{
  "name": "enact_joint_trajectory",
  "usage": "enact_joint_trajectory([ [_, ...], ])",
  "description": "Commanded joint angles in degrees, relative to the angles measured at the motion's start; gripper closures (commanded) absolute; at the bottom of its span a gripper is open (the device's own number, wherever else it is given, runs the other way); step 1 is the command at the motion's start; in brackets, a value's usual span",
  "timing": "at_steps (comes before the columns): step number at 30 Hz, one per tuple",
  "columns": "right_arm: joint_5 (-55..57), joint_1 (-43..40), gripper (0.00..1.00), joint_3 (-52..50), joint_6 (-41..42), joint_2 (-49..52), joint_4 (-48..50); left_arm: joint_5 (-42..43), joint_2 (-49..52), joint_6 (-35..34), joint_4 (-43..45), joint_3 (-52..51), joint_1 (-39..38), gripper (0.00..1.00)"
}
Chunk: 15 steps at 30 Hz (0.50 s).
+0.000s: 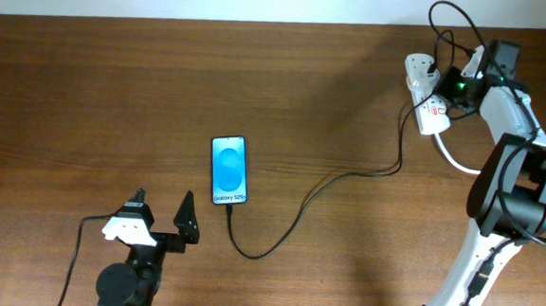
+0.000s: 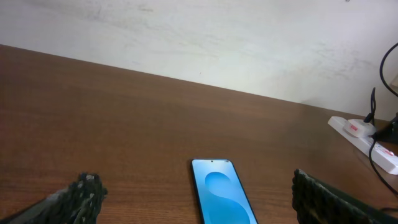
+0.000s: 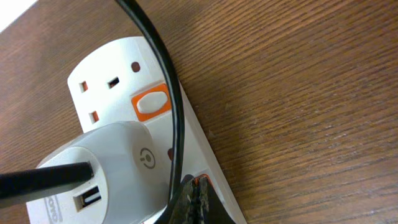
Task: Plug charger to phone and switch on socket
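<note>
The phone (image 1: 229, 169) lies flat mid-table, blue screen up, also seen in the left wrist view (image 2: 221, 193). The thin black charger (image 1: 293, 221) runs from the phone's near edge in a loop toward the white socket (image 1: 423, 96) at the far right. My left gripper (image 1: 160, 220) hovers just short of the phone, open wide with nothing between its fingers (image 2: 84, 194). On the socket (image 3: 149, 124), my right gripper (image 3: 196, 200) is shut, its tips touching a red switch (image 3: 203, 181) beside a plugged-in white adapter (image 3: 106, 162). A second switch (image 3: 152, 103) sits farther along.
A black cable (image 3: 169, 93) arcs over the strip right beside my right fingertips. A thick white lead (image 1: 453, 156) leaves the strip and passes under the right arm. The wall runs along the table's far edge (image 2: 205, 84).
</note>
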Motion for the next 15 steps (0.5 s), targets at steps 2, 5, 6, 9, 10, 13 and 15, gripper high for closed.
enact_joint_trajectory([
  [2, -4.83, 5.55, 0.96, -0.61, -1.44, 1.95, -1.99, 0.85, -0.24, 0.94, -0.31, -0.11, -0.17, 0.01],
  [5, -4.83, 6.12, 0.96, -0.61, -1.49, 1.95, -2.01, 0.85, -0.24, 0.94, -0.31, -0.11, -0.17, 0.01],
  [6, -5.31, 6.29, 0.96, -0.61, -1.46, 1.95, -2.08, 0.85, -0.24, 0.94, -0.33, -0.11, -0.17, 0.01],
  [9, -7.76, 6.60, 0.96, -0.61, -1.42, 1.95, -2.08, 0.85, -0.24, 0.94, -0.33, -0.11, -0.17, 0.01],
  [10, -8.37, 6.58, 0.96, -0.61, -1.44, 1.95, -2.08, 0.85, -0.24, 0.94, -0.31, -0.11, -0.17, 0.01],
  [13, -8.94, 6.60, 0.96, -0.61, -1.42, 1.95, -2.34, 0.85, -0.24, 0.94, -0.31, -0.11, -0.17, 0.00],
  [15, -9.16, 6.60, 0.96, -0.61, -1.42, 1.95, -2.40, 0.85, -0.24, 0.94, -0.33, -0.11, -0.17, 0.01],
])
